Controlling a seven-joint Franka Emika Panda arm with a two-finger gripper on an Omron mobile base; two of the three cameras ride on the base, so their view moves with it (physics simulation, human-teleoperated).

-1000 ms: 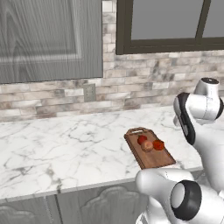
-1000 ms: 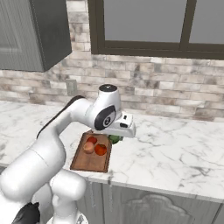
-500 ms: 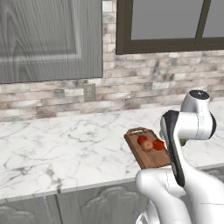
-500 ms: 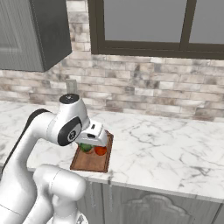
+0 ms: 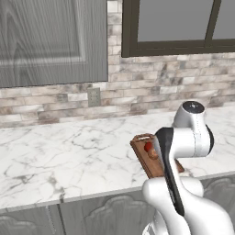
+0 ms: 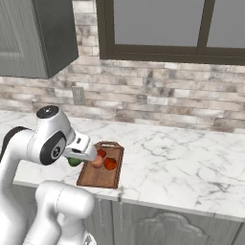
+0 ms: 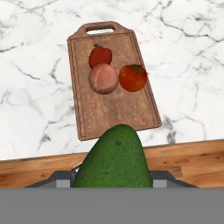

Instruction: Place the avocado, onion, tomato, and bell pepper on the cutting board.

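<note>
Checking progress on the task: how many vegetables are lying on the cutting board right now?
3 on the cutting board: bell pepper nearest the handle, onion just below it, tomato beside the onion. The avocado is off the board.

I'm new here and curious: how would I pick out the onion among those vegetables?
Find the wooden cutting board on the marble counter. Three round things sit near its handle end. The onion is the pale peach-pink smooth ball, touching the red bell pepper and beside the orange-red tomato.

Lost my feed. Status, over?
Fingers shut on dark green avocado. Red pepper, peach onion, tomato on wooden cutting board. Near end free.
</note>
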